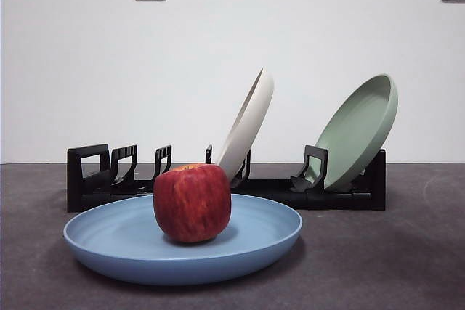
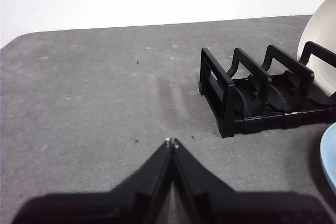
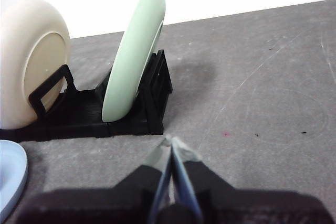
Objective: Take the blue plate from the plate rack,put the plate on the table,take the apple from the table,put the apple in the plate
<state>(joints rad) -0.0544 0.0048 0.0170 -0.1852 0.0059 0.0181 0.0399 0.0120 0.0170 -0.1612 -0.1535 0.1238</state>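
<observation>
The blue plate (image 1: 123, 241) lies flat on the dark grey table (image 1: 392, 259) in front of the plate rack (image 1: 87, 179). The dark red apple (image 1: 192, 202) stands upright in the middle of the plate. My left gripper (image 2: 172, 142) is shut and empty, off the rack's end bracket (image 2: 223, 98); an edge of the blue plate (image 2: 329, 156) shows there. My right gripper (image 3: 170, 141) is shut and empty, near the rack's other end (image 3: 152, 98); the blue plate's rim (image 3: 13, 174) shows there too. Neither gripper shows in the front view.
A cream-white plate (image 1: 251, 121) leans in the rack's middle slot and a sage-green plate (image 1: 360, 132) leans at its right end. Both show in the right wrist view, cream (image 3: 31, 61) and green (image 3: 134, 56). A white wall stands behind.
</observation>
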